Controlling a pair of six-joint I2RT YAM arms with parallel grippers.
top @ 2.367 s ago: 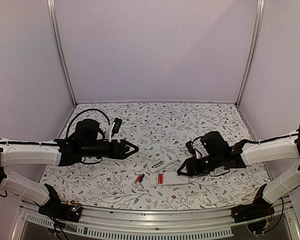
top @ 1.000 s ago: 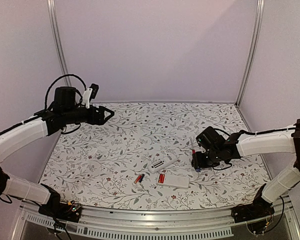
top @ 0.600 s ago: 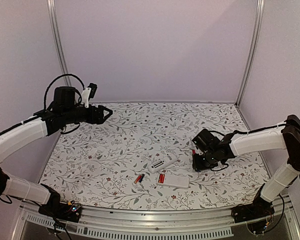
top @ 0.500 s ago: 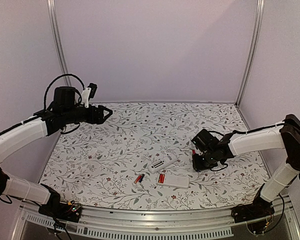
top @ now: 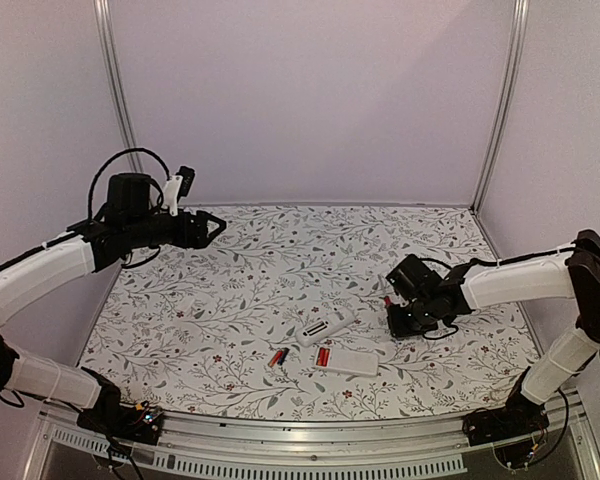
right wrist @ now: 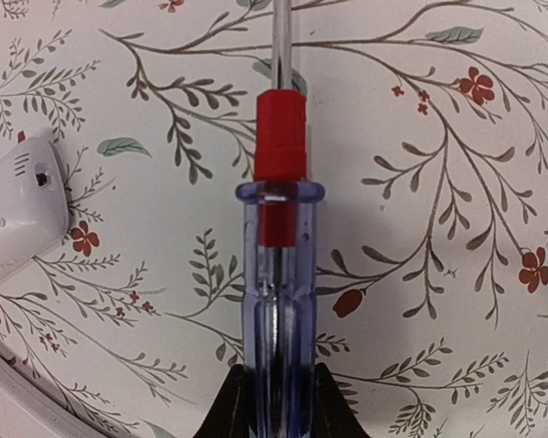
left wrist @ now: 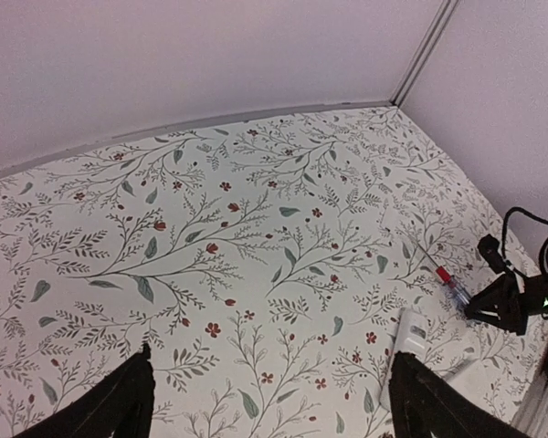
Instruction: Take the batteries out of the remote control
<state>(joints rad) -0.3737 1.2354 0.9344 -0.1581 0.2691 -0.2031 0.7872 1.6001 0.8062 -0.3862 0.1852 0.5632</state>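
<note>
The white remote control (top: 326,326) lies slanted at the table's middle front; its rounded end also shows in the right wrist view (right wrist: 16,206). Two red batteries rest in a second, flat white remote (top: 355,363). Two more small batteries (top: 277,357) lie on the cloth to its left. My right gripper (top: 401,317) is low, right of the remote, shut on the clear blue handle of a screwdriver (right wrist: 279,274) with a red collar. My left gripper (top: 208,228) hangs open and empty high over the far left; its dark fingers (left wrist: 121,403) frame bare cloth.
A floral cloth covers the table (top: 280,250). Walls and metal posts (top: 119,100) enclose the back and sides. In the left wrist view the remote (left wrist: 407,334) and the screwdriver's red collar (left wrist: 443,275) sit far right.
The right gripper has closed on the screwdriver's handle. Earlier, the left arm rose from the table's middle left to the far left corner; it has held still since.
</note>
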